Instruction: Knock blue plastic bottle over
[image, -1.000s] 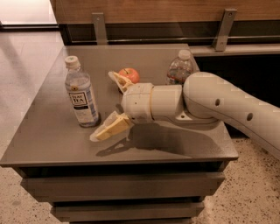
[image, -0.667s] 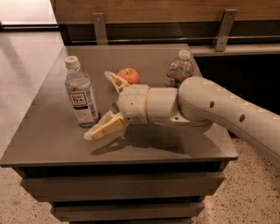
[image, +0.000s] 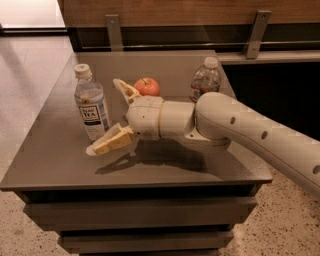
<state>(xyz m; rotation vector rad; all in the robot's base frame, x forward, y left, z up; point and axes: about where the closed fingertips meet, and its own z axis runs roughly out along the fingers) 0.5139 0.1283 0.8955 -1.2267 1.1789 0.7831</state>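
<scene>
camera view: the only view, looking down on the table (image: 45, 155) from its front edge.
what changed: over the last second my gripper (image: 107, 116) has slid left toward the blue plastic bottle (image: 92, 107), which has not shifted.
bottle: stands upright, white cap on top, near the table's left side.
meaning for the task: not knocked over yet; i judge the approach nearly done and the tipping itself still to come.
gripper state: fingers spread wide apart, clamped on nothing.
near finger (image: 112, 141): its tip lies low at the front left of the bottle's base, touching it or just short; i cannot tell which.
far finger (image: 125, 90): points up and away, just right of the bottle's shoulder.
arm pose: my arm (image: 240, 125) reaches in from the right of the bottle, forearm roughly level, low over the tabletop, wrist rolled so one finger sits high and one low.
beyond the bottle: an apple (image: 147, 86) just behind my wrist, and a ribbed water bottle (image: 205, 80) further right.
next move, my guess: closing my fingers around the bottle, to tip it.
</scene>
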